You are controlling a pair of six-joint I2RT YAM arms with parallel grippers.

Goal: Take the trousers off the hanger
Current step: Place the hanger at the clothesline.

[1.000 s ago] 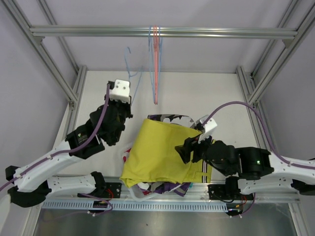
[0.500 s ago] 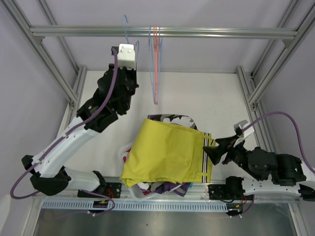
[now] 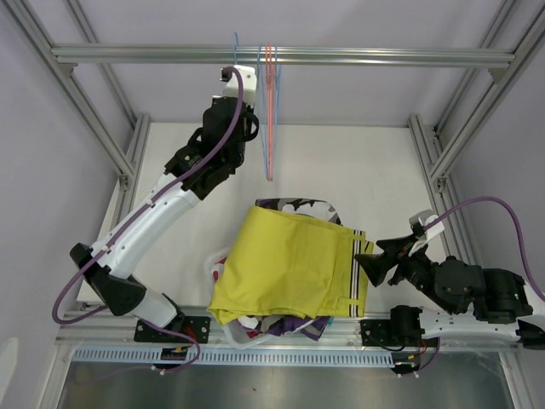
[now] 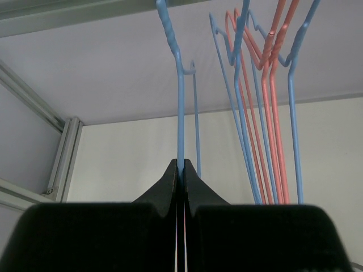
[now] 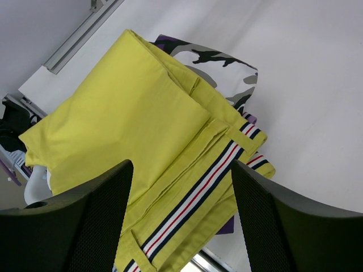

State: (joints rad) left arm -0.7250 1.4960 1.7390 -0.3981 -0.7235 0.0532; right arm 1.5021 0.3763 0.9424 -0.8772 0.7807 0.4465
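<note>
The trousers lie in a pile on the table, mustard yellow pair (image 3: 285,264) on top with a striped side band, a camouflage pair (image 3: 298,205) showing beneath. In the right wrist view the yellow pair (image 5: 130,119) covers the camouflage one (image 5: 222,63). My left gripper (image 3: 239,79) is raised to the top rail and shut on the wire of a bare blue hanger (image 4: 180,113), whose hook (image 3: 236,43) sits at the rail. My right gripper (image 3: 375,256) stands open just right of the pile, fingers apart over the striped band (image 5: 181,167), holding nothing.
Several bare red and blue hangers (image 3: 269,111) hang from the top rail (image 3: 383,56), close right of the held one (image 4: 272,113). Frame posts run along both table sides. A white item (image 3: 217,271) peeks from the pile's left edge.
My left arm moved away and slightly rightward to the rail, at nearly the same height, carrying the blue hanger. My right gripper drew back to the right off the yellow trousers and opened wider.
</note>
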